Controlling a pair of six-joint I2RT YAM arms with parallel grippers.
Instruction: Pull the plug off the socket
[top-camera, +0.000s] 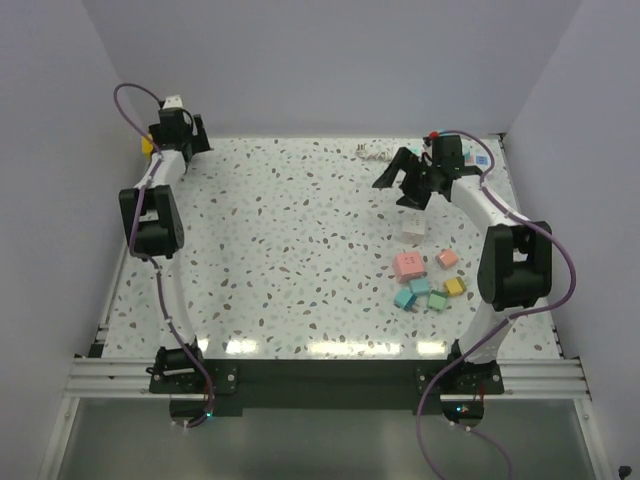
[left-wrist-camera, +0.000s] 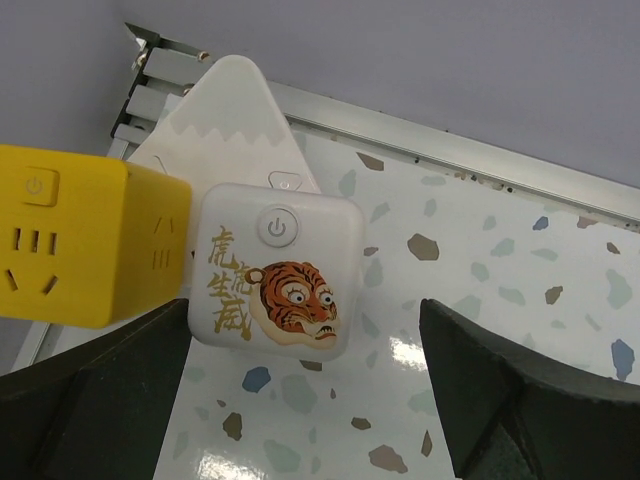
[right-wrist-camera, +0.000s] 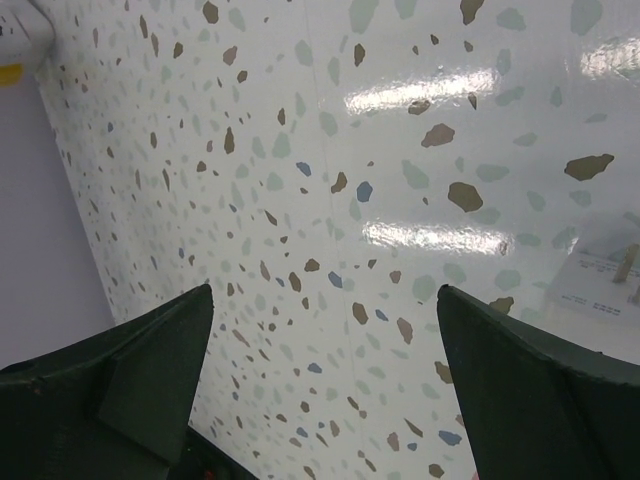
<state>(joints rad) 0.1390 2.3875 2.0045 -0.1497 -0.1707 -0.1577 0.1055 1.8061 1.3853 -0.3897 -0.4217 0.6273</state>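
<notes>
I cannot make out a white oblong power strip for certain. A small white oblong thing (top-camera: 372, 152) lies at the table's back edge, too small to identify. My left gripper (top-camera: 185, 128) is open in the far left corner. In the left wrist view it (left-wrist-camera: 305, 320) is open just short of a white cube with a tiger picture (left-wrist-camera: 275, 270), which sits beside a yellow socket cube (left-wrist-camera: 60, 240) and a white triangular piece (left-wrist-camera: 235, 120). My right gripper (top-camera: 410, 185) is open and empty above bare table (right-wrist-camera: 325, 295). A white block with prongs (right-wrist-camera: 600, 285) shows at its right.
A white cube (top-camera: 412, 230) lies below the right gripper. Several coloured cubes, among them a pink one (top-camera: 409, 264) and a yellow one (top-camera: 454, 287), are grouped by the right arm. Grey walls close the back and sides. A metal rail (left-wrist-camera: 450, 150) runs along the table edge.
</notes>
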